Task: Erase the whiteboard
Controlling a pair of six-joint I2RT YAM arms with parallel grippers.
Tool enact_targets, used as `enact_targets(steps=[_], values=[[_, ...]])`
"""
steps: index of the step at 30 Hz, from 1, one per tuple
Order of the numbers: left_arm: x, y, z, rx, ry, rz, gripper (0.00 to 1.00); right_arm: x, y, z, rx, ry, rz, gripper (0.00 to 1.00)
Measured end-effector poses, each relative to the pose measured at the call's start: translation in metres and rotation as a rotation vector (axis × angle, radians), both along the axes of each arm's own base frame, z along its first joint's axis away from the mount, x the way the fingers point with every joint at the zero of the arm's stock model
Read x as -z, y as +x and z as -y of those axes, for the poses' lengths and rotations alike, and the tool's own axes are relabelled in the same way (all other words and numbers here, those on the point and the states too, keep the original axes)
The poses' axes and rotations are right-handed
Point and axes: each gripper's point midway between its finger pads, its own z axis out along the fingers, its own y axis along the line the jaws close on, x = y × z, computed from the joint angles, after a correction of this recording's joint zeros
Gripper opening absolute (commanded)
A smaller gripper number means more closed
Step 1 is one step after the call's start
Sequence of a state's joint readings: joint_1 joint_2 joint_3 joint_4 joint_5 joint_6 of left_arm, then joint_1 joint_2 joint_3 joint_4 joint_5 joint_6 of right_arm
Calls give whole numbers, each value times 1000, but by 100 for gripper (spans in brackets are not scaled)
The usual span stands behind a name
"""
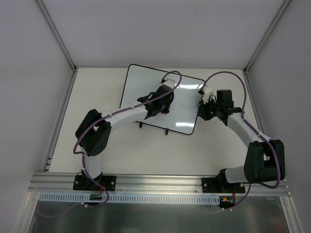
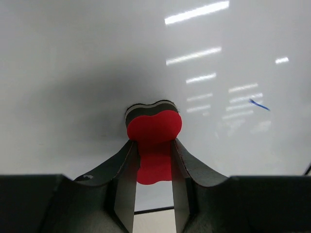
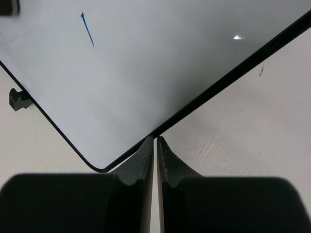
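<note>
The whiteboard (image 1: 143, 82) stands tilted on the table, white and glossy with a thin black frame. My left gripper (image 1: 164, 108) (image 2: 154, 141) is over its middle, shut on a red bone-shaped eraser (image 2: 154, 126) that presses on the board (image 2: 73, 73). A short blue marker stroke (image 2: 259, 105) (image 3: 87, 30) lies to the eraser's right. My right gripper (image 1: 200, 112) (image 3: 156, 140) is shut with nothing between its fingers. Its tips rest against the black frame at the board's (image 3: 146, 63) right edge, near the near-right corner.
The board's black foot (image 3: 18, 99) sticks out at its near edge, and two such feet (image 1: 166, 131) show from above. Beige tabletop (image 3: 243, 126) lies right of the board. White enclosure walls (image 1: 29, 73) and metal posts surround the table.
</note>
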State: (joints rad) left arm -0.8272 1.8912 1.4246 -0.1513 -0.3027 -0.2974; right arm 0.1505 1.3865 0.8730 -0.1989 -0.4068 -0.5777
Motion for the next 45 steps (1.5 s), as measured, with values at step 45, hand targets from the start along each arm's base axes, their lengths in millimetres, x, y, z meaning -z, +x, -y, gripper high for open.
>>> enact_targets(steps=[45], values=[[-8,-5,73,251,56,87,0,3,-6,-5,-10,12,-27,8]])
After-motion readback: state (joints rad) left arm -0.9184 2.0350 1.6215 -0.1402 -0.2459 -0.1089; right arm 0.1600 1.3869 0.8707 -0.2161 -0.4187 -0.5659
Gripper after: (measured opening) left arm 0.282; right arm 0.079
